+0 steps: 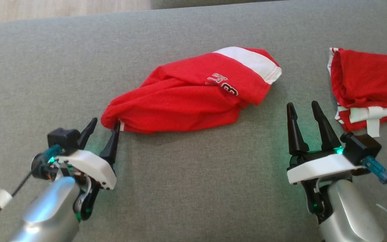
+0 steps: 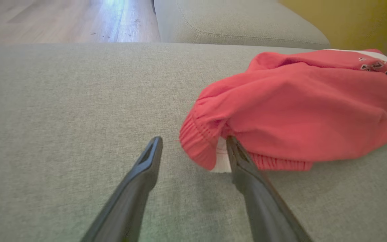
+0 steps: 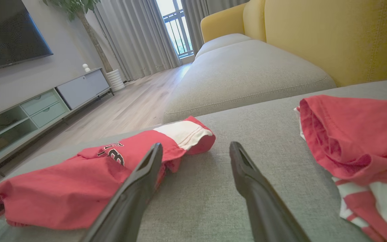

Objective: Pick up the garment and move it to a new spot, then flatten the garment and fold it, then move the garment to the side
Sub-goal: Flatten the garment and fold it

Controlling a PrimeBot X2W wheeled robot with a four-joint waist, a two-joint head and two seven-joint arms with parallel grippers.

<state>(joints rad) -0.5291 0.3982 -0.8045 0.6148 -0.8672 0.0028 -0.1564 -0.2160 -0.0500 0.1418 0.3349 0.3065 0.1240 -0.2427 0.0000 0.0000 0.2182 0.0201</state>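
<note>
A red garment [image 1: 186,97] with a white band and dark lettering lies rumpled in the middle of the grey cushion. My left gripper [image 1: 104,125] stands open at its left end, and its right fingertip [image 2: 234,145] touches the elastic hem [image 2: 200,148], which pokes into the gap between the fingers. Nothing is gripped. My right gripper [image 1: 303,108] is open over bare cushion to the right of the garment [image 3: 79,181], apart from it.
A second red and white garment [image 1: 368,87] lies folded at the right edge of the grey cushion [image 1: 193,188]. Beyond the cushion's far edge are wooden floor [image 2: 62,20], another sofa seat [image 3: 244,74] and a yellow backrest [image 3: 331,37].
</note>
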